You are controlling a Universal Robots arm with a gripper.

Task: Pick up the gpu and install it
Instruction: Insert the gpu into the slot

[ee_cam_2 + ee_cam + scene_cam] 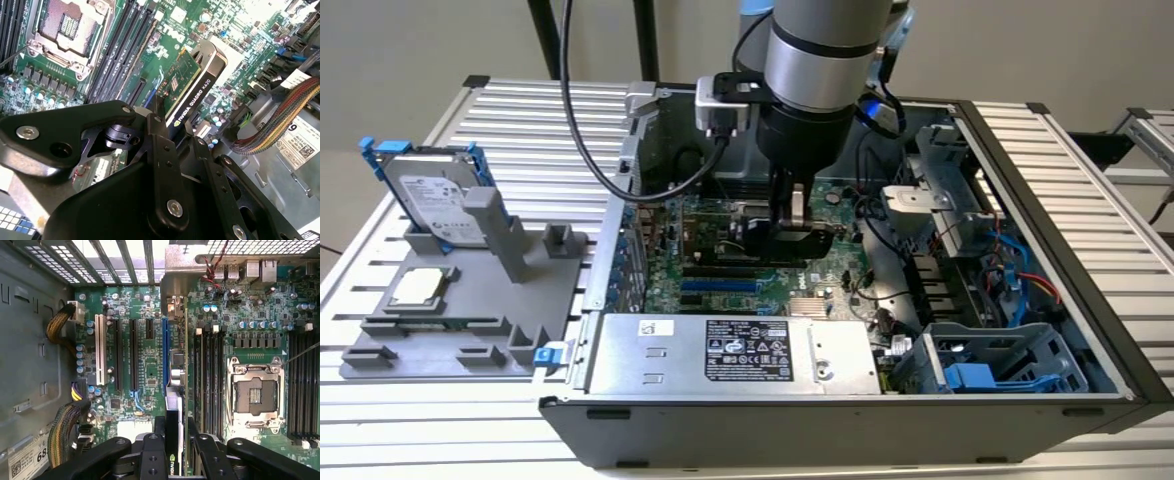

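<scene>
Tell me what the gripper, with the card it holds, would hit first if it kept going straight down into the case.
The gripper is shut on the gpu, held edge-down over the green motherboard. Going straight on, the card's lower edge would probably meet the long blue slot first, though depth is unclear.

Matt black pincer [172,131] – glossy black shroud on the gpu [192,92], green board face.

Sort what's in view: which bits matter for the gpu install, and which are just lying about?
In play:
gpu, clamped in the gripper
blue slot on the motherboard

Lying about:
hard drive
grey fixture
CPU chip
power supply
empty CPU socket
</scene>
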